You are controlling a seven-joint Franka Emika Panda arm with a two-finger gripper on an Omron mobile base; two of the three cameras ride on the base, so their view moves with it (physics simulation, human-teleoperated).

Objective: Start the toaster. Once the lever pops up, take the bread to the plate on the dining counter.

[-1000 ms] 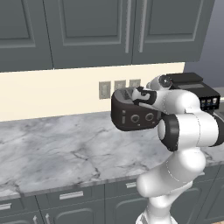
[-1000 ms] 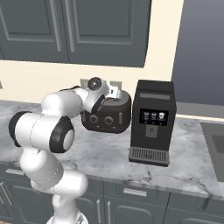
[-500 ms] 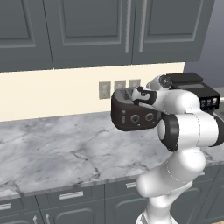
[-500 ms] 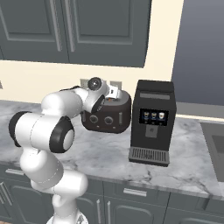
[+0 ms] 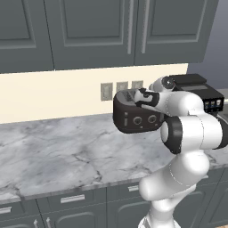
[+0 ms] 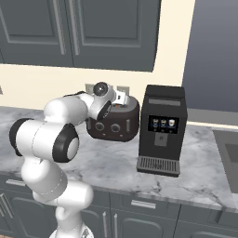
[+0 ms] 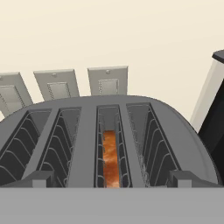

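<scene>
Bread [image 7: 110, 159], tan slice w/ orange crust, sits deep in third wire-ribbed slot of rounded black toaster [image 5: 136, 116] on veined marble counter [image 5: 58, 156]; jaws spread wide, prob. empty.

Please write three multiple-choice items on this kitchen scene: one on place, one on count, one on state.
1. Where is the bread?
A. on the counter
B. down in a toaster slot
C. in the claw
2. How many slots does the toaster have?
A. two
B. three
C. four
3. How is the claw?
A. open, empty
B. shut on bread
C. shut on a knob

Answers: 1 B, the hand view shows the slice sunk in the third slot from the left. 2 C, four slots lie side by side there. 3 A, its fingertips stand wide apart above the toaster.
</scene>
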